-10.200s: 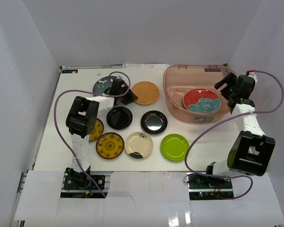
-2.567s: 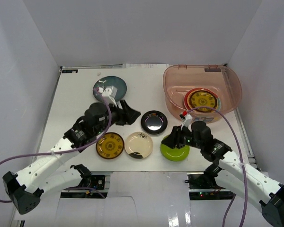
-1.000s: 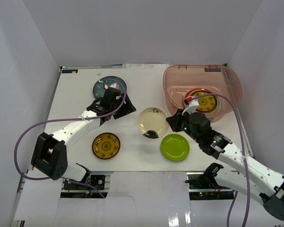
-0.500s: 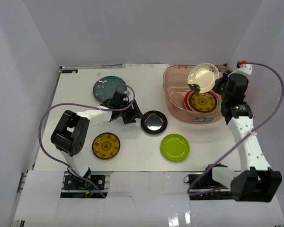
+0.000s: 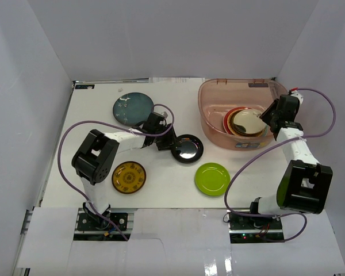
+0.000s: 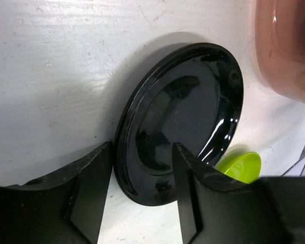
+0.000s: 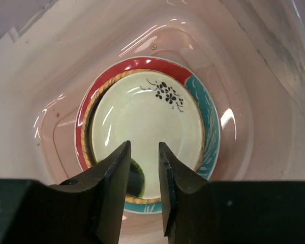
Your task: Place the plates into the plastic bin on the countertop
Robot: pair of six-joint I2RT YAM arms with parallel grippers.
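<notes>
Since half a second ago, the cream plate (image 7: 147, 140) is let go by the right gripper (image 7: 144, 152) and is laid on the red floral plate (image 7: 157, 65) inside the plastic bin (image 5: 210, 95), at the far right corner of the countertop (image 5: 92, 115). Right jaws are parted, empty, above the stack. The left gripper (image 6: 142, 147) is set at the glossy black plate (image 6: 183, 117) mid-counter, jaws spread astride its rim, not clamped. A teal plate (image 5: 133, 108) is noted near the far edge; a yellow-brown plate (image 5: 129, 176) and a lime green plate (image 5: 212, 179) toward the near edge.
</notes>
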